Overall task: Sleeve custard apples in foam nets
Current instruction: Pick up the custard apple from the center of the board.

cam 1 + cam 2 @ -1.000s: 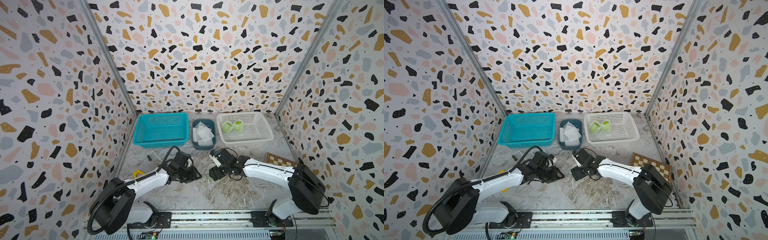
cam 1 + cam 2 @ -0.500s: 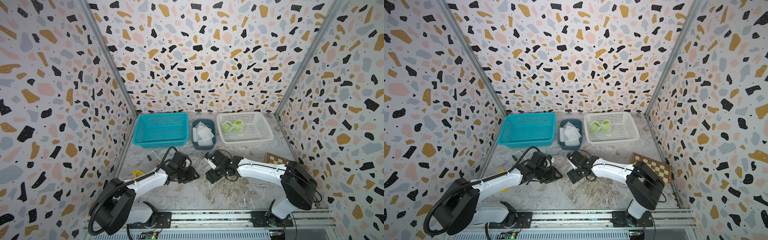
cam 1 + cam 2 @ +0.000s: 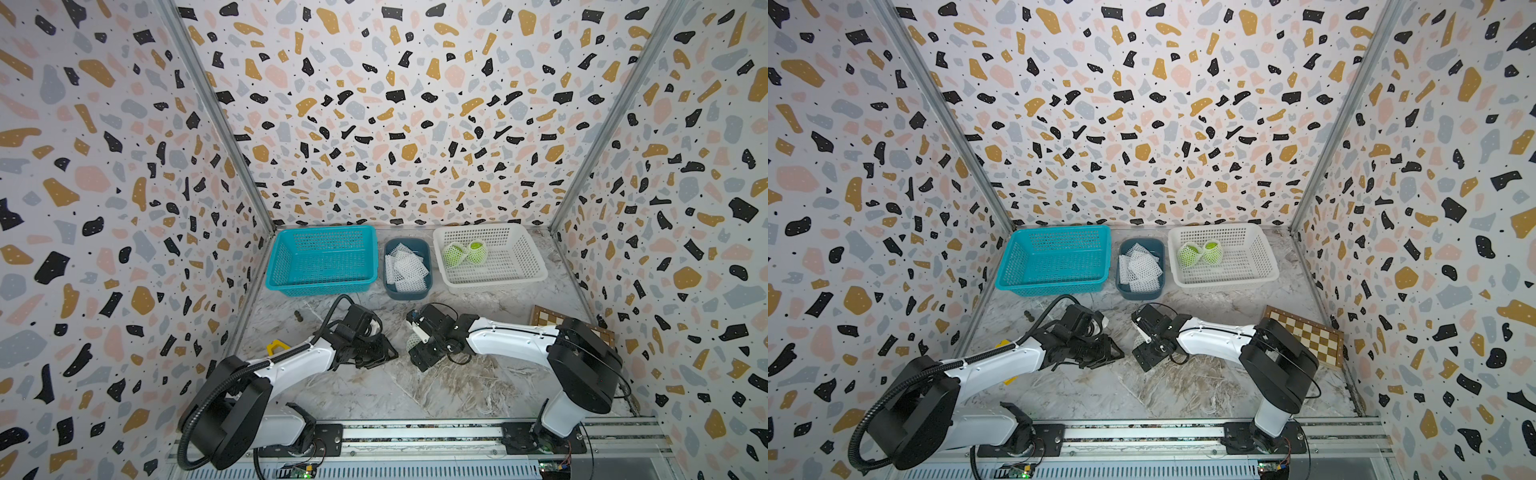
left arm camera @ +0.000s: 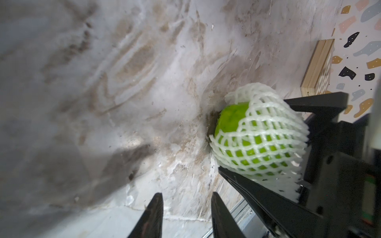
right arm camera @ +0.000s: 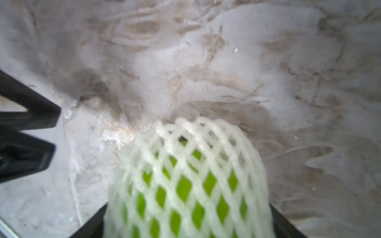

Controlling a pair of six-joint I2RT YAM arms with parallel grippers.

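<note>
My right gripper point(image 3: 417, 341) is open around a green custard apple point(image 4: 257, 140) wrapped in a white foam net point(image 5: 189, 156), which lies on the marble table with a black finger on each side. My left gripper point(image 4: 186, 197) stands open and empty just left of it, its fingertips point(image 3: 388, 353) a short gap from the fruit. Two netted custard apples point(image 3: 455, 254) point(image 3: 477, 251) lie in the white basket point(image 3: 536, 274). Spare foam nets point(image 3: 405, 266) are piled in the dark blue bin point(image 3: 405, 293); in both top views the fruit on the table is mostly hidden by the gripper.
A teal basket point(image 3: 320, 286) stands at the back left, next to the bin. A chessboard point(image 3: 1308, 336) lies by the right wall behind the right arm. A yellow piece point(image 3: 277, 345) and a small dark object point(image 3: 298, 316) lie near the left wall.
The right arm has swung a little to the left and down over the netted fruit on the table. The left gripper has stayed almost in place, still open.
</note>
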